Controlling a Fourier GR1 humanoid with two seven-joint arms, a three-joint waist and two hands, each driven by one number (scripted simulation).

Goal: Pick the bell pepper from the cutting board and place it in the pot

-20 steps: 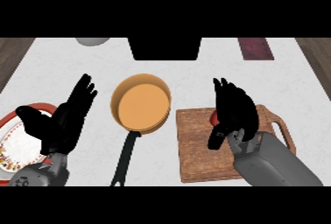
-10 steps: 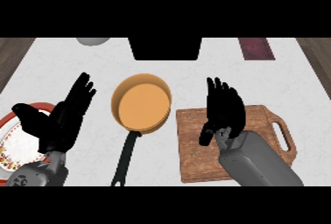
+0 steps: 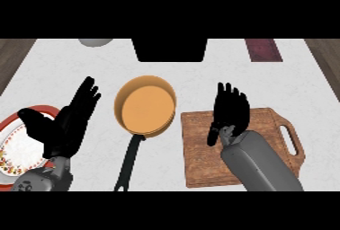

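Observation:
The pot [image 3: 146, 105] is a shallow orange pan with a black handle [image 3: 131, 159], standing at the counter's middle. To its right lies the brown wooden cutting board [image 3: 199, 155]. My right hand [image 3: 230, 112] hovers over the board's upper left part, open, fingers straight and pointing away from me. No bell pepper shows anywhere; the hand and grey forearm [image 3: 262, 164] cover much of the board. My left hand [image 3: 66, 121] rests open at the left, fingers up, beside the pot.
A red-rimmed white plate [image 3: 13, 148] lies at the left edge, partly under my left hand. At the back stand a black block [image 3: 169, 49], a grey bowl [image 3: 96, 42] and a dark red item [image 3: 262, 49].
My right hand has slid left across the cutting board, toward the pot. The left hand has barely moved.

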